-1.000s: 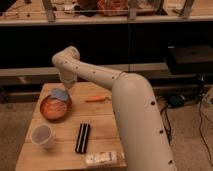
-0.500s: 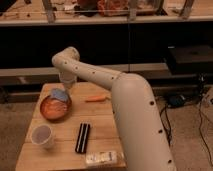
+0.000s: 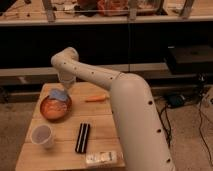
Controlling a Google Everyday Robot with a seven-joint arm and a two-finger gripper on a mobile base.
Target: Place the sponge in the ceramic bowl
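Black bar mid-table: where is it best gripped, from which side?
Probably across its narrow width at mid-length, from straight above: the black bar lies flat, long and slim. The gripper is at the ceramic bowl's far rim, by the sponge.

No writing, label or number can be read anywhere; the gripper (image 3: 65,89) hangs over the far rim of the bowl (image 3: 44,112)

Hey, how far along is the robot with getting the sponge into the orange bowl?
Done: the sponge has been brought to the ceramic bowl and sits at its back rim. In hand: the gripper hangs right above the sponge; whether it is held or already resting in the bowl is unclear. Left: make sure the sponge lies inside, then back the gripper away.
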